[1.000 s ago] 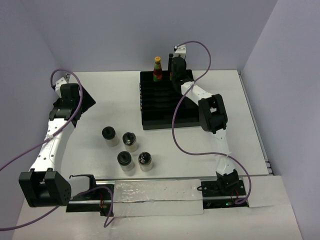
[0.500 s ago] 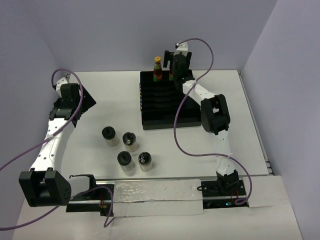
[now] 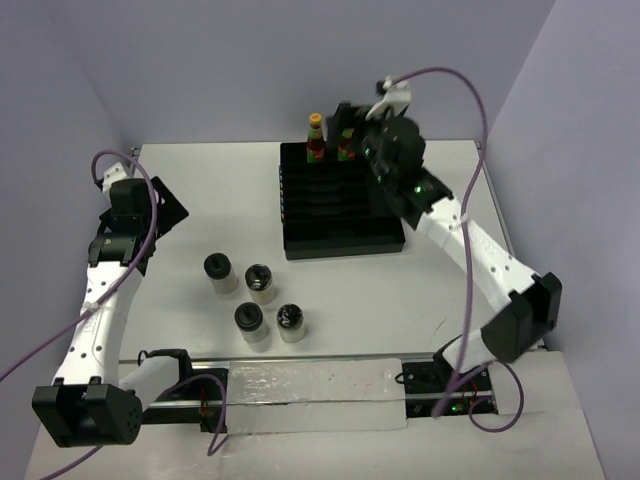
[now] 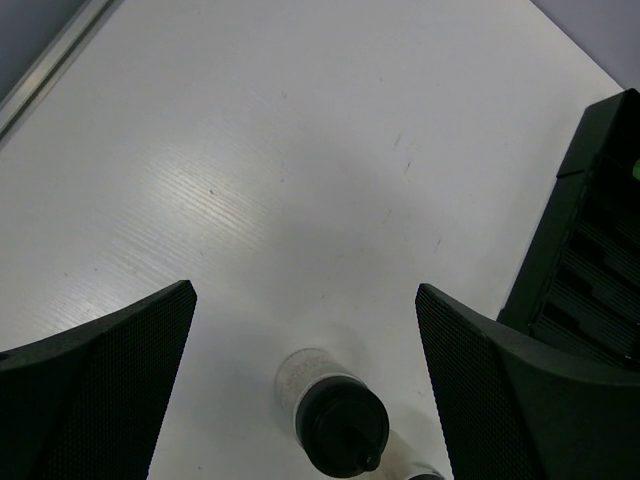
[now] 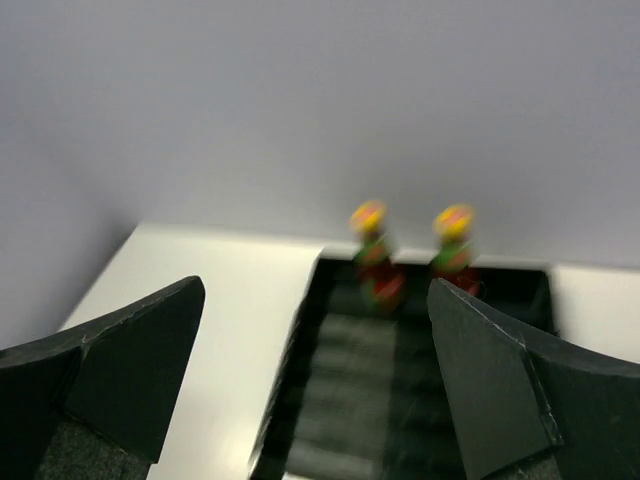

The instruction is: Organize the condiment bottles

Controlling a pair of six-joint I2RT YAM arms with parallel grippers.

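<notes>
Since a second ago the right pincer (image 5: 315,290) has released and backed off the tray's far row; its jaws stand wide apart, empty. The left pincer (image 4: 305,295) is spread too, empty, over the counter's left side. Lower centre-left of the overhead view: four black-lidded jars (image 3: 261,281) loose on the counter (image 3: 200,180). Beyond, the black slotted tray (image 3: 340,245). Its far row, top centre, holds two yellow-capped sauce bottles (image 3: 316,140), upright, side by side.

Two yellow-capped sauce bottles (image 5: 372,262) (image 5: 452,250) in the black slotted tray's (image 3: 340,238) far row, four black-lidded clear jars (image 3: 217,268) (image 3: 261,280) (image 3: 249,319) (image 3: 291,320) on worktop (image 3: 200,190) left of that tray, one tray total.
</notes>
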